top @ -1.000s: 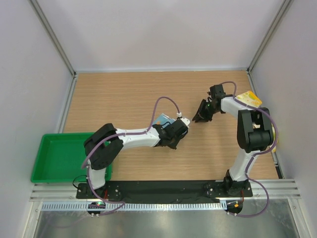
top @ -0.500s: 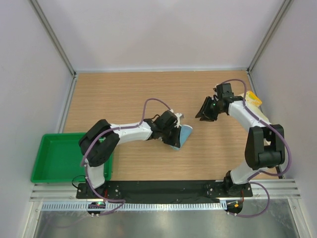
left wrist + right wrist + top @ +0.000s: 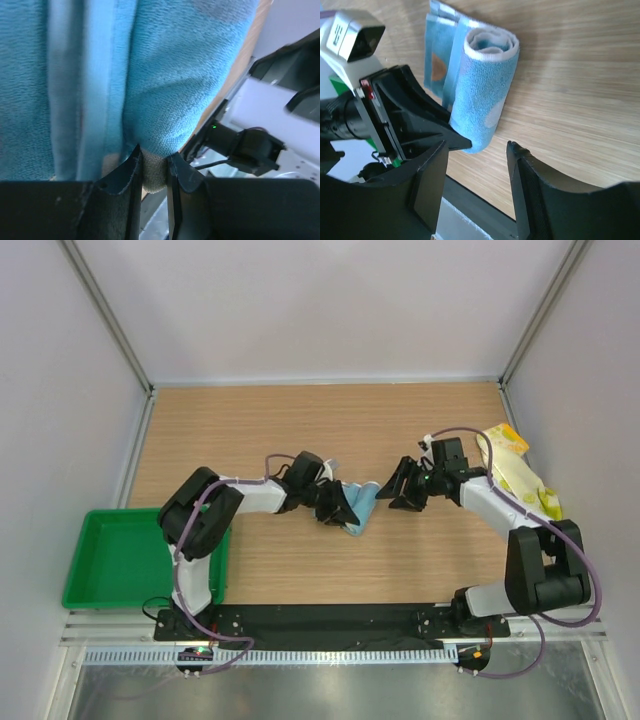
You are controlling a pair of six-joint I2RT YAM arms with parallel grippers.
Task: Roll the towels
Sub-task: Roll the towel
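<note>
Shows a green tray (image 3: 100, 558) well to the left of the blue towel (image 3: 362, 510), at the near edge of the table (image 3: 250, 430). Stretches the left arm low over the wood from the tray side toward the blue towel. Clamps the left gripper (image 3: 335, 505) on the blue towel's left side. From the left wrist view, has both fingers (image 3: 131, 167) pressed close on a thin fold of pale pile, with blue terry filling the left and upper middle of that view.

Finds the blue towel itself on the wood near mid-table, between the two grippers. From the right wrist view, looks mostly rolled: a tight blue roll with a white spiral at its far end, and a flat tail with pale stripes and an orange patch lying beside it.

Holds the right gripper (image 3: 398, 490) just right of the blue towel, fingers spread wide and grasping nothing, the gap facing the roll's near end.

Leaves the yellow towel (image 3: 520, 468) well to the right of the blue towel, unrolled, against the right wall.
</note>
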